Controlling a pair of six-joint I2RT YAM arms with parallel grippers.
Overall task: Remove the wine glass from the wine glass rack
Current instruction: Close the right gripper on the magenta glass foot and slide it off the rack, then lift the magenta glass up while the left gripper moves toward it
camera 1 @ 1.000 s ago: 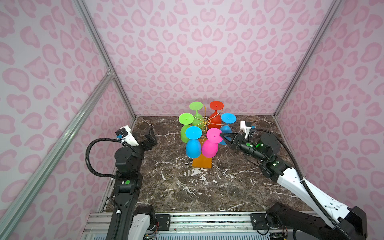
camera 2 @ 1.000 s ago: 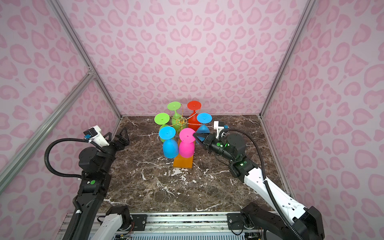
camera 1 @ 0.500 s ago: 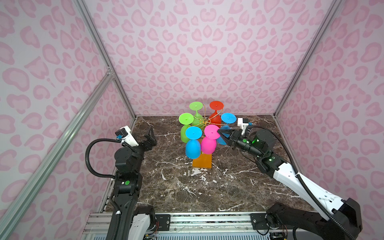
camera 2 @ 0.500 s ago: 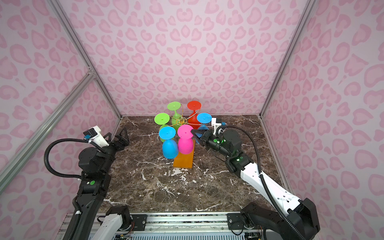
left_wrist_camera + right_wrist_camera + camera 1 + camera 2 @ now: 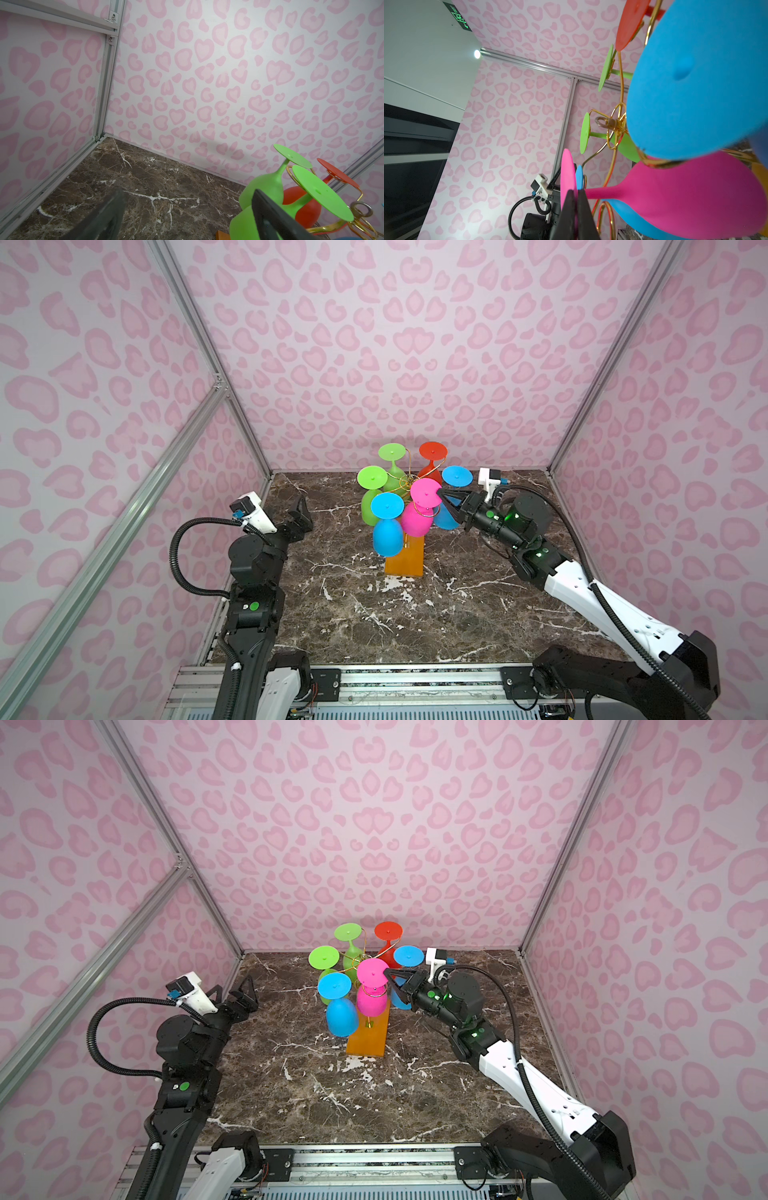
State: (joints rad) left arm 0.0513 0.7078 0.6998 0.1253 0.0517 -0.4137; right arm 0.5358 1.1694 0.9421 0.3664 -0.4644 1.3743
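Lifted higher, magenta wine glass [image 5: 415,520] tilts inverted.

Overhead pair; wrist views seemingly close-up

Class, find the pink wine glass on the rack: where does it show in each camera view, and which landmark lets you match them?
In a top view: pink wine glass near centre, foot pinched by the right gripper.
In a top view: same glass near centre, on the wine glass rack.
Left wrist: not in it.
Right wrist: close up, foot between the fingers.
Shared landmark: the red glass, in all four.
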